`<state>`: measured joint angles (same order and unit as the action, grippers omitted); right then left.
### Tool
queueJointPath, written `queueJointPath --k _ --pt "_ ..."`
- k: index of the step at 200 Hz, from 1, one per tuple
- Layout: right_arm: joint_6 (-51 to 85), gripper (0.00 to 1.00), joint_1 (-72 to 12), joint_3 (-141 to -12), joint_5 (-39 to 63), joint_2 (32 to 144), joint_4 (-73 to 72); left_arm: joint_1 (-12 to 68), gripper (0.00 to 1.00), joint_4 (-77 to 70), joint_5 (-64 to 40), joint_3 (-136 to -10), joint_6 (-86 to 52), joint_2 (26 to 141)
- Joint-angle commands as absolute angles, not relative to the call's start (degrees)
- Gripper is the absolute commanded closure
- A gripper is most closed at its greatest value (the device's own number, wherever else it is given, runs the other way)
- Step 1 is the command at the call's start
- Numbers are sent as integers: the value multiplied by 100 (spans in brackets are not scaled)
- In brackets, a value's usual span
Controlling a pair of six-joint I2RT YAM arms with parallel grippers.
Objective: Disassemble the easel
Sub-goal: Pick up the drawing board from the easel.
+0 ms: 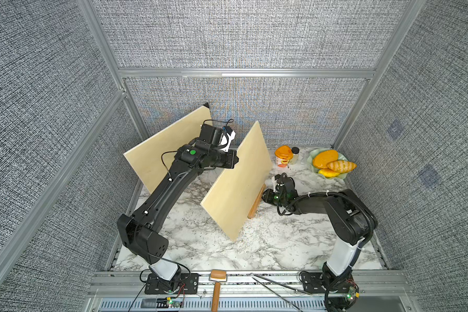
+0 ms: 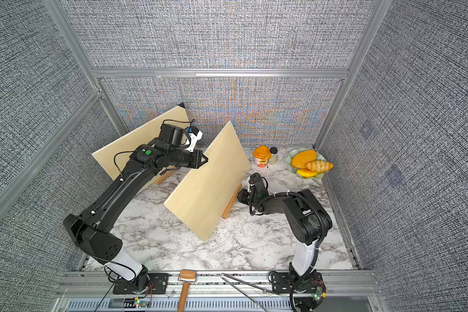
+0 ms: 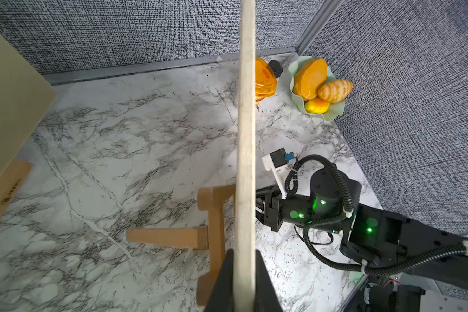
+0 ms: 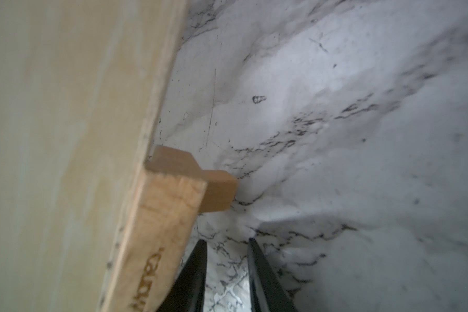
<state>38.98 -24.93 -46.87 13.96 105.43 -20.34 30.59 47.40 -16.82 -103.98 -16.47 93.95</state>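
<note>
The board [image 1: 235,183] stands tilted on the wooden easel [image 1: 256,202] near the middle of the tabletop [image 1: 268,243]. The left claw [image 3: 244,254] is clamped on the board's top edge, one finger [image 3: 223,278] on each face. The easel's cross-shaped foot shows directly beneath the left claw in the left wrist view.

The right claw [image 4: 227,243] sits low on the side toward the right edge. Its fingers are slightly apart with only marble between them, just beside the easel's front ledge. Whether the nearer finger [image 4: 192,270] touches the ledge I cannot tell.

Dark lettering is burned into that ledge [image 4: 146,272], but it is blurred and cut off, so not readable. A second board [image 1: 170,146] leans at the back left corner.
</note>
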Motion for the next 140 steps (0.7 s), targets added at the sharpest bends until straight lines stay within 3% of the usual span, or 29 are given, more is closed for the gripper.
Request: queueJointPath --k 1,73,140 --pt "3968 70 -2513 -4755 1459 10631 -1378 3043 100 4480 -1646 -10640 -1631 9316" --pt "3857 68 -2511 -5030 1547 10505 -1077 2947 100 4298 -1898 -10952 -1938 9148" --pt "3226 43 -2470 -5581 1205 9747 312 2788 100 3341 -1898 -10427 -2316 8369"
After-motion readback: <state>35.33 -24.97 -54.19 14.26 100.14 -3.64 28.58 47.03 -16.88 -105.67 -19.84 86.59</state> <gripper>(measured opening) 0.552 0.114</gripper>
